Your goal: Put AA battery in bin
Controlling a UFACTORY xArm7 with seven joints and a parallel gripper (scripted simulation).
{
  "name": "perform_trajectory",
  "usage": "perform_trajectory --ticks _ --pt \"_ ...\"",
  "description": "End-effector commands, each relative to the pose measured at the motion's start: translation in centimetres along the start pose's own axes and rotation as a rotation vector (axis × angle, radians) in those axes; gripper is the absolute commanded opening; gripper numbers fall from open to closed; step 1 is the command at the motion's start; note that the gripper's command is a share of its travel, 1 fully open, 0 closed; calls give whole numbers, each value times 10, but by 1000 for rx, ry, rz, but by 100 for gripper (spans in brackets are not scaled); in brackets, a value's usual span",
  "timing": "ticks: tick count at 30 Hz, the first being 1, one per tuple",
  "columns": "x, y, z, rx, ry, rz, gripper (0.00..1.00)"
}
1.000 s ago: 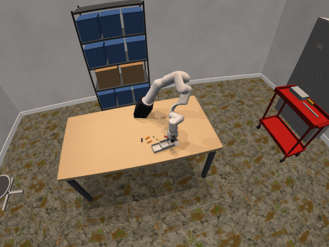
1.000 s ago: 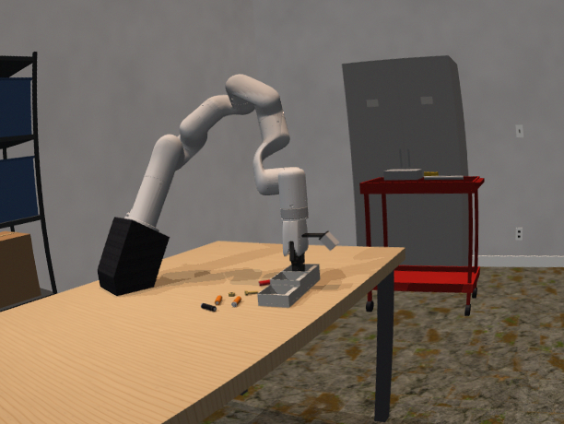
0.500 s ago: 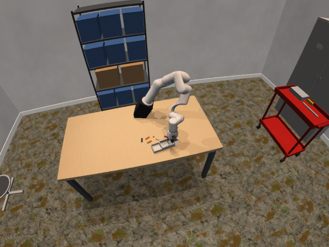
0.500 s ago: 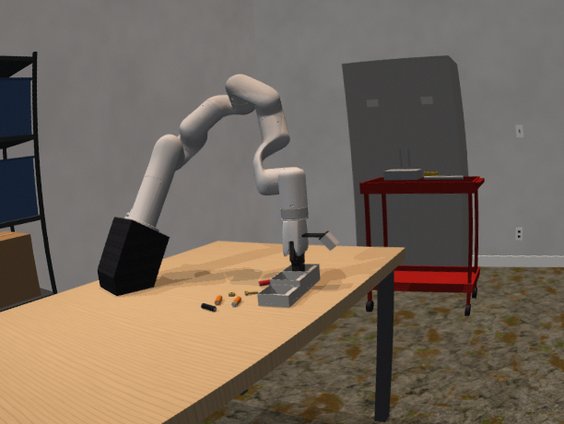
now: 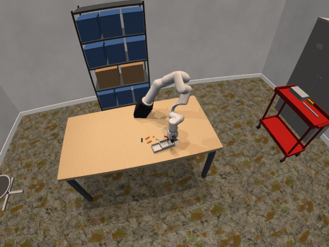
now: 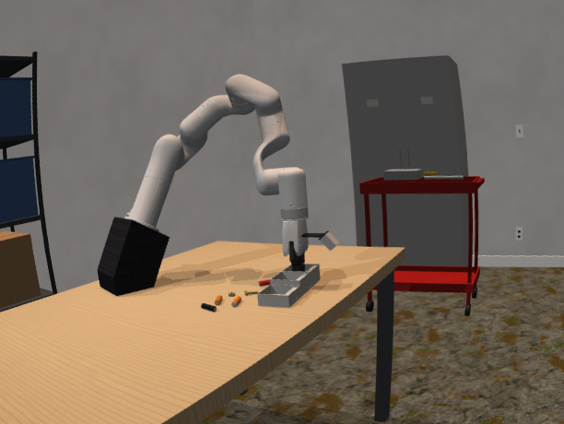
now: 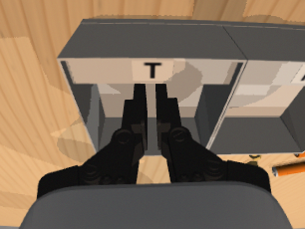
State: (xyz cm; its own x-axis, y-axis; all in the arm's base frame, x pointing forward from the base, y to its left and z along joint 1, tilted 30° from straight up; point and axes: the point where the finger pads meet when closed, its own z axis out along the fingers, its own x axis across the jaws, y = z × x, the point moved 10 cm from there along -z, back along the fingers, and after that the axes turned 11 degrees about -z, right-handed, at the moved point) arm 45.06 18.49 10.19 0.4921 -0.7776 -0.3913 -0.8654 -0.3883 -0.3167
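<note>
My gripper (image 7: 151, 96) (image 5: 173, 139) (image 6: 299, 264) is slightly open with nothing showing between its fingers, and its tips reach down inside the grey bin marked T (image 7: 150, 40) (image 5: 173, 143) (image 6: 315, 275). The bin marked M (image 7: 264, 37) (image 5: 156, 148) (image 6: 276, 300) adjoins it; in the wrist view its label is cut off at the right edge. Two orange batteries (image 5: 147, 138) (image 5: 149, 141) (image 6: 218, 300) (image 6: 236, 301) lie on the table beside the bins. One orange battery (image 7: 289, 170) shows at the wrist view's right edge. A black battery-like cylinder (image 5: 141, 139) (image 6: 208, 307) lies beyond them.
A small red piece (image 5: 165, 136) (image 6: 264, 282) and small brass parts (image 6: 232, 293) (image 6: 251, 292) lie by the bins. The arm's black base (image 5: 142, 109) (image 6: 131, 263) stands at the back of the wooden table (image 5: 102, 150). A red cart (image 5: 293, 121) stands off to the right.
</note>
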Motion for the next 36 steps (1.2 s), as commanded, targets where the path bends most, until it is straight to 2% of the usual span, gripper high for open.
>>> perform_trajectory --ticks 1,31,36 --pt "1 -1 -1 4 2 1 7" --pt "1 -1 -31 4 2 1 7" --pt "1 -1 -51 4 1 1 7"
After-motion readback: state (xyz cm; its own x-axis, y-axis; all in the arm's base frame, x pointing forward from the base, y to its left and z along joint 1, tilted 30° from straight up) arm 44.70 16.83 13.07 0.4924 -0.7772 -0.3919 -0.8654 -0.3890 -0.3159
